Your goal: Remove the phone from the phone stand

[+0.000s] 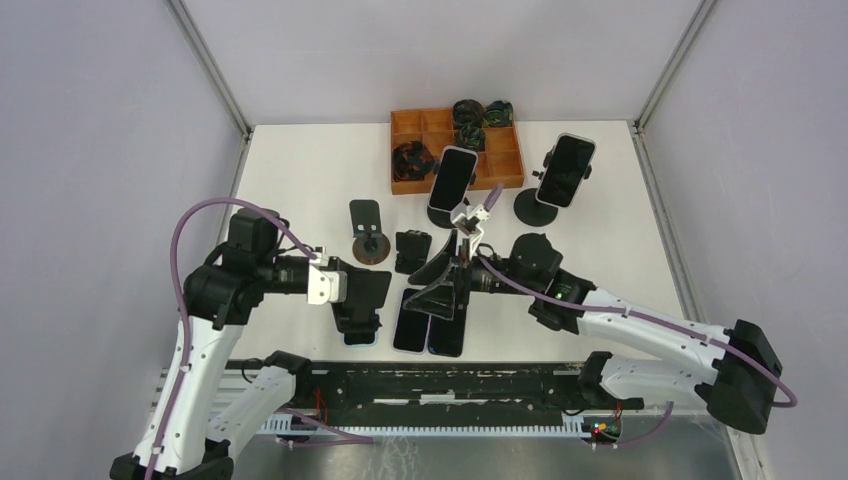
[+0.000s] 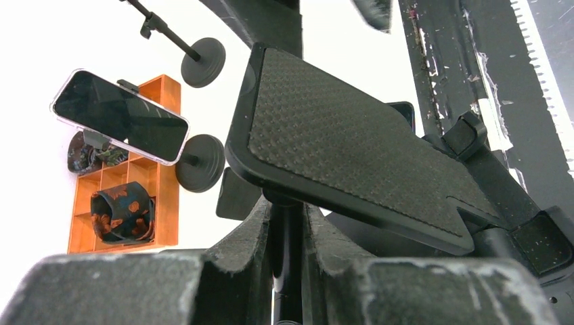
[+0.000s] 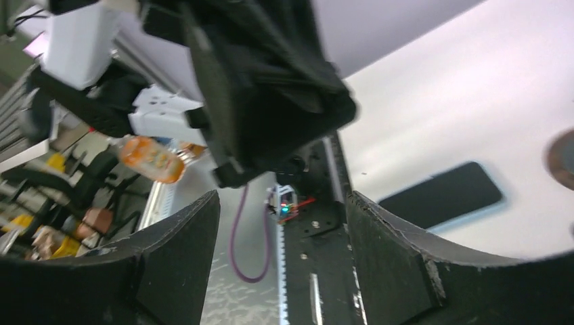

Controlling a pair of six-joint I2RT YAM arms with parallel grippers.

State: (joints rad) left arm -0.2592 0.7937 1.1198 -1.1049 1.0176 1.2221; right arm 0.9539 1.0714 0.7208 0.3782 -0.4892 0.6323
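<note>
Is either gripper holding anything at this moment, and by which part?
The left gripper is shut on the phone stand, pinching its thin stem just under the textured cradle plate. The right gripper is open, holding nothing.

Two propped phones (image 1: 455, 178) (image 1: 567, 168), one tray (image 1: 508, 160)

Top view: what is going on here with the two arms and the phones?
The left gripper is shut on the stem of a phone stand whose plate is empty. The right gripper is open beside it, over phones lying flat on the table. Two more phones sit on stands at the back.
</note>
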